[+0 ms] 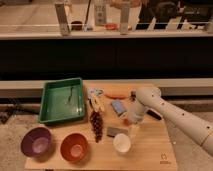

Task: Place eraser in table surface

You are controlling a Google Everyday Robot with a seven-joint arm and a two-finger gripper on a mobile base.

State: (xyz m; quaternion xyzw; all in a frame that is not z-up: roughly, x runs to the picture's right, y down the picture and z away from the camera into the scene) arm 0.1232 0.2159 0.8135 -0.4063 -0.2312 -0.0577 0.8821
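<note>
1. The table (150, 155) is a light tan wooden top with a small dark mark (163, 161) near its front right corner.
2. The white arm (170, 112) comes in over the right edge and bends down toward the middle of the table.
3. The tool (132, 129) hangs at the end of the arm, just above the table, a little right of centre; I cannot tell how its fingers stand.
4. The eraser (116, 132), a small flat grey block, lies flat on the table just to the left of the tool and just behind the white cup (121, 143). Whether the tool touches it cannot be told.
5. The white cup stands upright near the front edge, close below the tool.
6. A blue block (118, 107) lies further back, toward the middle of the table, near the arm.
7. A green tray (62, 101) takes up the back left corner.
8. A purple bowl (36, 142) sits at the front left corner, with an orange bowl (74, 147) just beside it on its right.
9. A dark bunch of grapes (96, 125) lies between the orange bowl and the eraser.
10. A thin orange-red object (116, 95) lies near the back edge.
</note>
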